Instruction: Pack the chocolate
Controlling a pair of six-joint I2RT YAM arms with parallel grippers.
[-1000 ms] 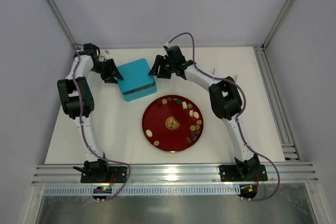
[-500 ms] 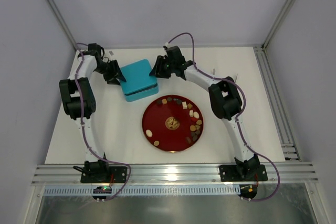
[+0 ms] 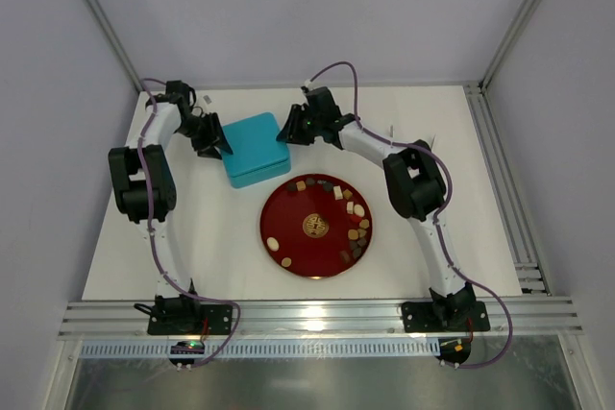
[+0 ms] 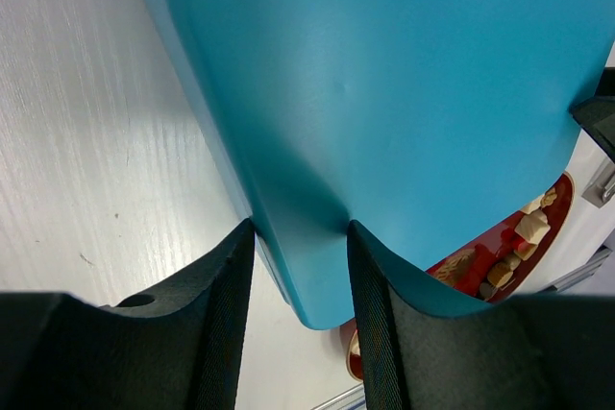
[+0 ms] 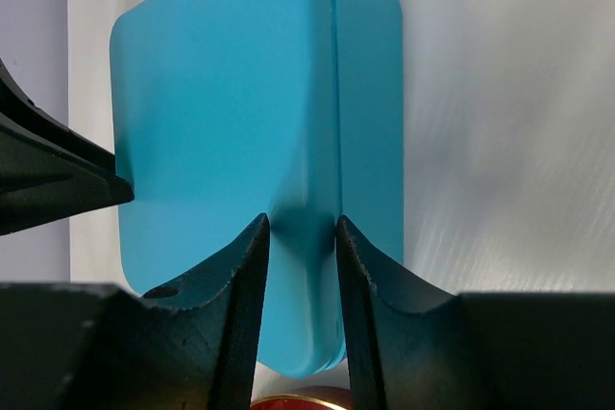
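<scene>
With the chocolate (image 3: 358, 209) lying on the red plate (image 3: 298, 223) and the blue box (image 3: 255, 148) clamped narrow at opp. edges by the left fingers (image 4: 226, 314) & right fingers (image 5: 240, 304), the box can be tipped or dragged on the desk (image 3: 480, 189) if one grip is lost.

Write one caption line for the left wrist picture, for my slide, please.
Left jaws clamp the edge of the blue box; beyond it, chocolate pieces lie on the red plate.
</scene>
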